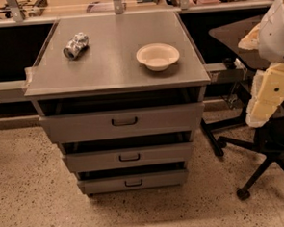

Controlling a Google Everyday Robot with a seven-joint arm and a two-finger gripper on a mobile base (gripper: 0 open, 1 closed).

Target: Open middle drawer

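Three gray drawers (85, 124) stack below the worktop (115, 71); the middle drawer (96, 160) faces open floor. A crushed can (75, 45) and a bowl (158, 56) rest above. The tool (265, 100) hangs right, over an office chair (255, 175); it is open, not clenched.

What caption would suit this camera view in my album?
Gray cabinet with bowl and can on top; gripper at the right edge, apart from the middle drawer.

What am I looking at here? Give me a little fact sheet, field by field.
cabinet: gray, three drawers
middle drawer: dark bar handle at centre, untouched
on top: crushed can left, white bowl right
claw: right edge, beside the cabinet, away from all handles
nearby: chair at right
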